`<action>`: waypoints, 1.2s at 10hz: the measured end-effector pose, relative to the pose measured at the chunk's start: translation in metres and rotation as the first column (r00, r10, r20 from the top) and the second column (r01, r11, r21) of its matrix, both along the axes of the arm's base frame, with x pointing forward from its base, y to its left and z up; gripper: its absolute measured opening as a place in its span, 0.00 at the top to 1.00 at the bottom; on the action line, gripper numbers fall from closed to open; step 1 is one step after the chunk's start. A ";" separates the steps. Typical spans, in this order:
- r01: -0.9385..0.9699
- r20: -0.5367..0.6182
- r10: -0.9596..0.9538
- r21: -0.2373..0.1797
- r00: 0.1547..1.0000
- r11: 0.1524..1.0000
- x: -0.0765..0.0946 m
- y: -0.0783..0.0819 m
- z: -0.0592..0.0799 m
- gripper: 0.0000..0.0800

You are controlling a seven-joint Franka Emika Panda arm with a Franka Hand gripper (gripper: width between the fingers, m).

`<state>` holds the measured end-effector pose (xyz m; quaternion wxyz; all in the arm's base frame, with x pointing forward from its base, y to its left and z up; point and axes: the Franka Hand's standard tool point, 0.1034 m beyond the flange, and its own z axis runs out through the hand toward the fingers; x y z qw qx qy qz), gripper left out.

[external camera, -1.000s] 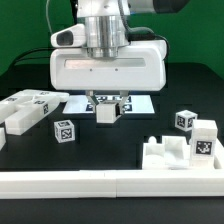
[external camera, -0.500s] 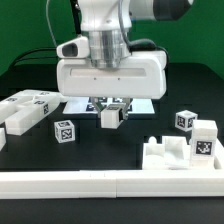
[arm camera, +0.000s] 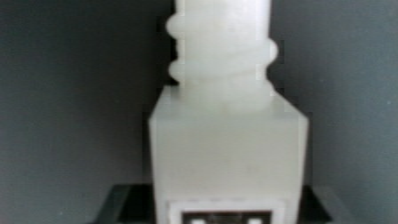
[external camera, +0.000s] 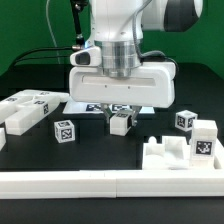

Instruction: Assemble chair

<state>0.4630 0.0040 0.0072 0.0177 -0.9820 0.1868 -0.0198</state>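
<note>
Hand [external camera: 121, 109] shifted toward exterior view's right, chair leg [external camera: 121, 123] between jaws.

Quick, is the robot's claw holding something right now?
Gripper: fingers on either side of a small white chair part; whether it grips it or stands open cannot be told.

Green backdrop [external camera: 20, 25] — black table [external camera: 100, 152]

A white plastic chair leg [external camera: 121, 124] is under the hand [external camera: 121, 115], over the middle of the black table [external camera: 100, 150]. Flat white tagged panels [external camera: 30, 108] lie at the exterior view's left, white tagged blocks [external camera: 205, 138] at its right.
</note>
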 end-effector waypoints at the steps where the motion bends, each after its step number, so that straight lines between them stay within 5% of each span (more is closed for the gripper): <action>1: 0.000 -0.002 0.000 0.001 1.000 1.000 0.000 0.000 0.000 0.35; 2: 0.004 -0.037 -0.003 0.024 0.999 1.000 -0.002 0.001 -0.001 0.24; 6: 0.127 -0.347 -0.043 0.222 0.937 0.967 0.034 -0.014 0.024 0.19; 12: 0.228 -0.643 0.039 0.326 0.765 0.918 0.024 -0.015 0.016 0.19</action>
